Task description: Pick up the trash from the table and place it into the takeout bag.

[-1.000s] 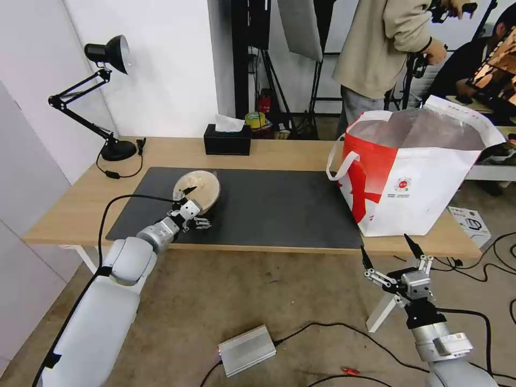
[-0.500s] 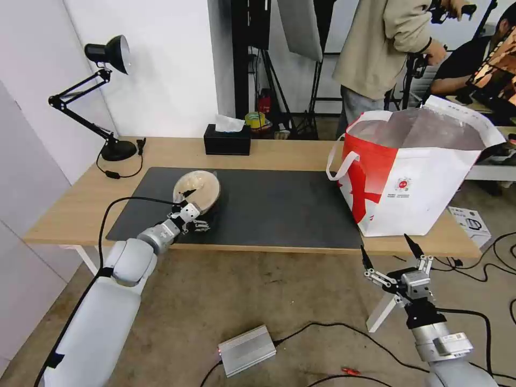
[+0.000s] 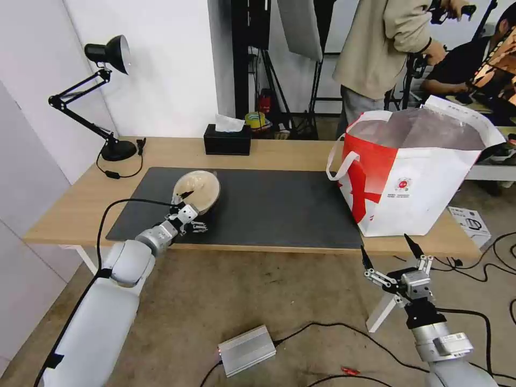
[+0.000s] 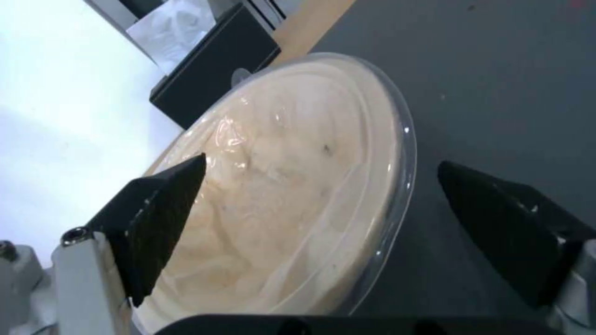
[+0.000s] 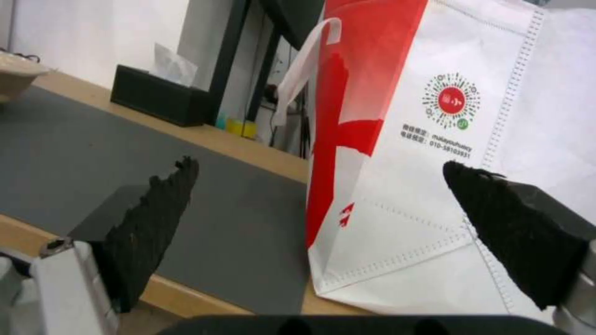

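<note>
The light-wood table (image 3: 279, 149) carries a dark grey mat (image 3: 269, 207) across most of its top. At the table's right end stands the red-and-white takeout bag (image 3: 424, 188), upright, mouth open, silver foil lining showing, one white loop handle hanging down its red side toward the mat. Along the far edge sit a black desk lamp (image 3: 107, 102) at the left corner and a black tissue box (image 3: 227, 140) near the middle.

The beige lidded bowl (image 3: 197, 188) rests on the left part of the mat, well apart from the bag. The left gripper (image 3: 189, 207) is at the bowl's near edge with its black fingers (image 4: 165, 204) spread wide. In the left wrist view one finger lies over the clear lid while the other stands off beside the rim, over the mat; nothing is clamped.

The right gripper (image 3: 391, 252) hangs just off the table's front edge, above the height of the top, near the bag's corner, fingers wide apart and holding nothing.
</note>
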Available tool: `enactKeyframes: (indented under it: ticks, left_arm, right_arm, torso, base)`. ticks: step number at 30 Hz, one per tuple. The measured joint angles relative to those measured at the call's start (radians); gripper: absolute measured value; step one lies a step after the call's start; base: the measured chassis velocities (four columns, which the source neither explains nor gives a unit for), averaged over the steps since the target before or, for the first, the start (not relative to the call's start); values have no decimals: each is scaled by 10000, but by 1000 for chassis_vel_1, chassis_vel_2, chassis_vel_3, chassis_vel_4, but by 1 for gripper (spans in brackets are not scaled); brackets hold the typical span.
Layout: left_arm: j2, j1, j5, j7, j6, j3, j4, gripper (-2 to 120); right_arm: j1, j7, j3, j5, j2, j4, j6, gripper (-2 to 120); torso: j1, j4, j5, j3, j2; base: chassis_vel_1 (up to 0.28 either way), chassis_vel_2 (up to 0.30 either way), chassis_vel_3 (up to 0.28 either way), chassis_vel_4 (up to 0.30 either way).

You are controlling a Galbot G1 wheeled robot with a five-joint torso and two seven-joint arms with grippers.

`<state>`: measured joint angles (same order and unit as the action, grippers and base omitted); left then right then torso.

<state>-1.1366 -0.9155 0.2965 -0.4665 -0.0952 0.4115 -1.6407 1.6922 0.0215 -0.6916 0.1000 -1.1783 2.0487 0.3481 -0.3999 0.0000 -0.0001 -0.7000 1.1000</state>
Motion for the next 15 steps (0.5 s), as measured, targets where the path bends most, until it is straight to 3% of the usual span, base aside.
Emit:
enactKeyframes:
  ticks: [15]
  left_arm:
    - [35, 24, 19, 0, 56, 121, 207, 100]
  right_arm:
    - [0, 0, 0, 0, 0, 0, 0, 100]
  torso:
    - [0, 0, 0, 0, -1]
  base:
    - [0, 0, 0, 0]
